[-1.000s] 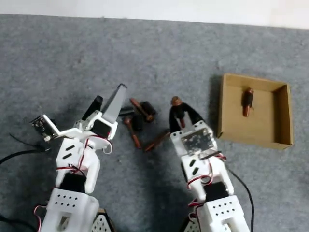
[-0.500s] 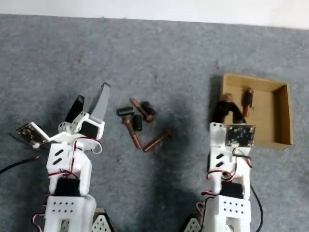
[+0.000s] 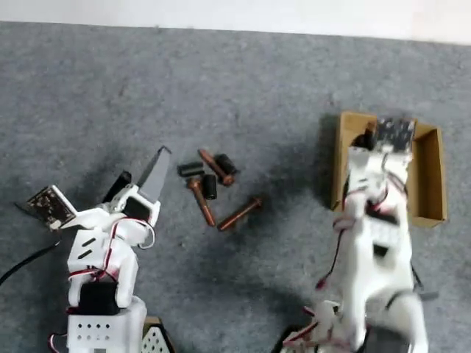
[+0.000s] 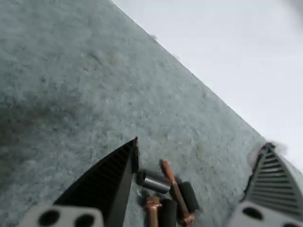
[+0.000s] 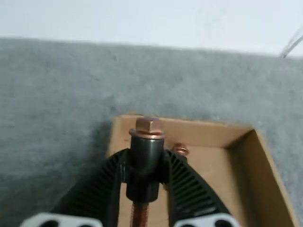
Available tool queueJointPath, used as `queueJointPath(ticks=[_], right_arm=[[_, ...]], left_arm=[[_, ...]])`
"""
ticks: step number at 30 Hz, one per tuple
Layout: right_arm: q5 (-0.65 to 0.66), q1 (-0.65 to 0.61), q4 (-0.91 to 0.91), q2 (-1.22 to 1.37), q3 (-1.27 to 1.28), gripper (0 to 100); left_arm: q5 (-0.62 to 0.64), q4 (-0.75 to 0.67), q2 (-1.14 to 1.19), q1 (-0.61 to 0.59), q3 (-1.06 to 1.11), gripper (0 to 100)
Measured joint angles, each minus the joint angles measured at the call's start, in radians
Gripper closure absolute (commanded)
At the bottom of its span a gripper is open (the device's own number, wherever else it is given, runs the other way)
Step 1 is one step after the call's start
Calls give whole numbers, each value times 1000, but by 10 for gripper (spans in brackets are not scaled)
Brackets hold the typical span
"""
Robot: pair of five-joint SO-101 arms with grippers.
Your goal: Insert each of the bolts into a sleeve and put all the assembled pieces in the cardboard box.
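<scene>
My right gripper (image 5: 146,161) is shut on an assembled piece (image 5: 144,142), a copper bolt in a black sleeve, held upright over the far left part of the cardboard box (image 5: 236,165). A second assembled piece (image 5: 180,150) lies in the box just beyond it. In the high view the right arm (image 3: 375,220) stretches over the cardboard box (image 3: 430,176). My left gripper (image 3: 140,176) stands open at the lower left, a little apart from the loose pile: three copper bolts (image 3: 239,213) and three black sleeves (image 3: 210,185). The left wrist view shows a sleeve (image 4: 154,180) and a bolt (image 4: 173,189) beyond the open left gripper (image 4: 201,144).
Grey carpet (image 3: 257,88) covers the table. A pale wall strip (image 3: 221,11) runs along the far edge. The box sits at the right, with carpet between it and the pile.
The right arm has swung from beside the pile to over the box, carrying the assembled piece. The left arm has drawn back to the left, still open.
</scene>
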Motion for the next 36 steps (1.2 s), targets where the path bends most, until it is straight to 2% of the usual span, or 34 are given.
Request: queueJointPath(ticks=[5, 11, 13, 18, 23, 30, 36], right_arm=[[2, 61, 31, 328, -224, 993], [2, 64, 279, 551, -476, 988], [2, 64, 358, 586, -549, 943], [52, 60, 482, 647, -666, 738], [80, 37, 531, 655, -680, 721], [-41, 14, 578, 528, -678, 721], [-55, -135, 660, 298, -542, 721]], left_arm=[[0, 0, 0, -51, 0, 639], [0, 0, 0, -54, 0, 639], [0, 0, 0, -54, 0, 639], [0, 0, 0, -54, 0, 639], [0, 0, 0, -54, 0, 639], [0, 0, 0, -54, 0, 639], [0, 0, 0, -54, 0, 639]])
